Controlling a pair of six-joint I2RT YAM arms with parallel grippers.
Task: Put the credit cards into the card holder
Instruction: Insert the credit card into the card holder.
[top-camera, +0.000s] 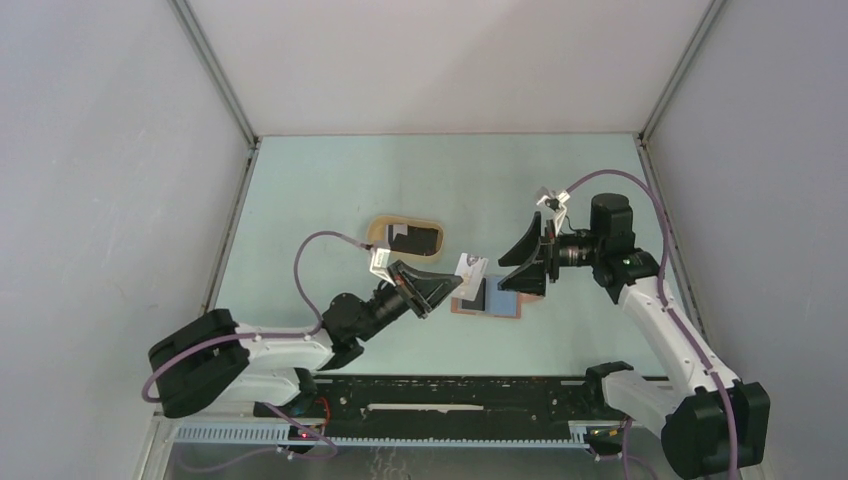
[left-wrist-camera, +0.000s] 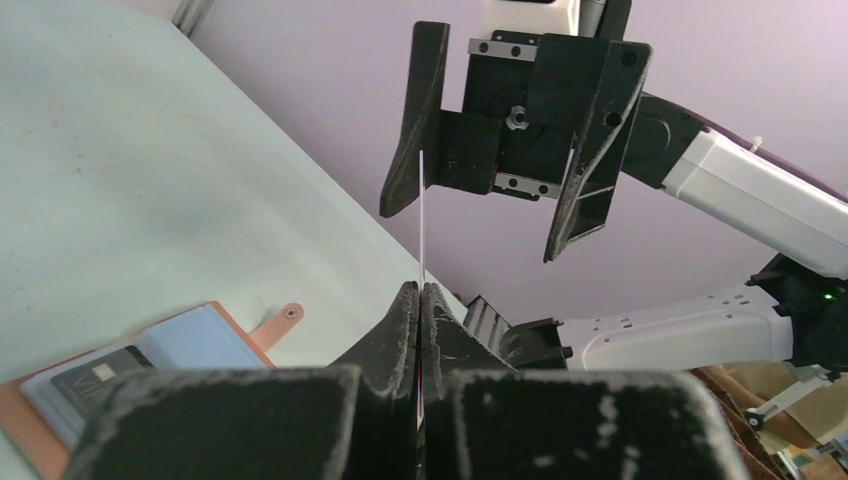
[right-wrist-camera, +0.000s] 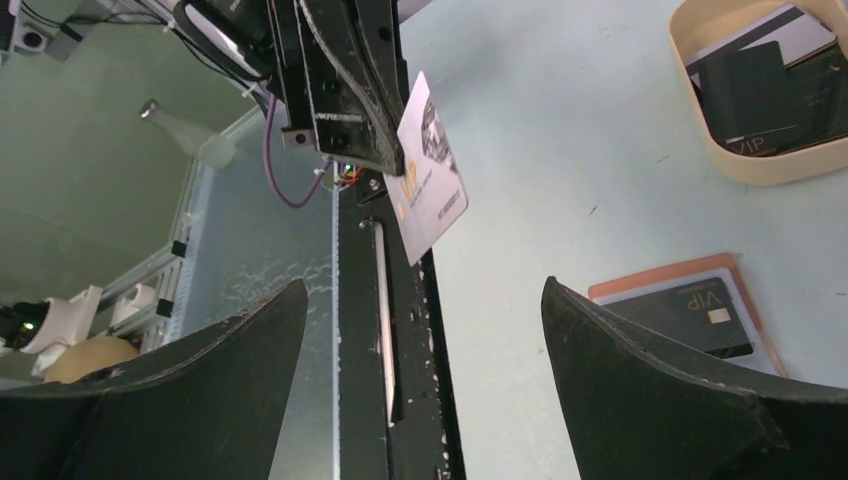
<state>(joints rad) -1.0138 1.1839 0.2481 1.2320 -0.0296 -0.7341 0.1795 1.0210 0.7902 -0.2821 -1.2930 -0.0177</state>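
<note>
My left gripper (top-camera: 452, 283) is shut on a whitish credit card (top-camera: 470, 270) and holds it upright above the table. In the left wrist view the card (left-wrist-camera: 422, 220) shows edge-on, rising from the closed fingers. My right gripper (top-camera: 503, 275) is open and empty, facing the card from close by; I cannot tell whether it touches it. The card (right-wrist-camera: 430, 180) also shows in the right wrist view. The reddish-brown card holder (top-camera: 512, 307) lies open on the table below, with a dark card (right-wrist-camera: 690, 315) in its light blue pocket (left-wrist-camera: 190, 340).
An oval beige tray (top-camera: 377, 232) with dark cards (right-wrist-camera: 760, 90) stands behind the left gripper. The holder's snap tab (left-wrist-camera: 280, 318) points away from the pocket. A black rail (top-camera: 450, 395) runs along the near table edge between the arm bases.
</note>
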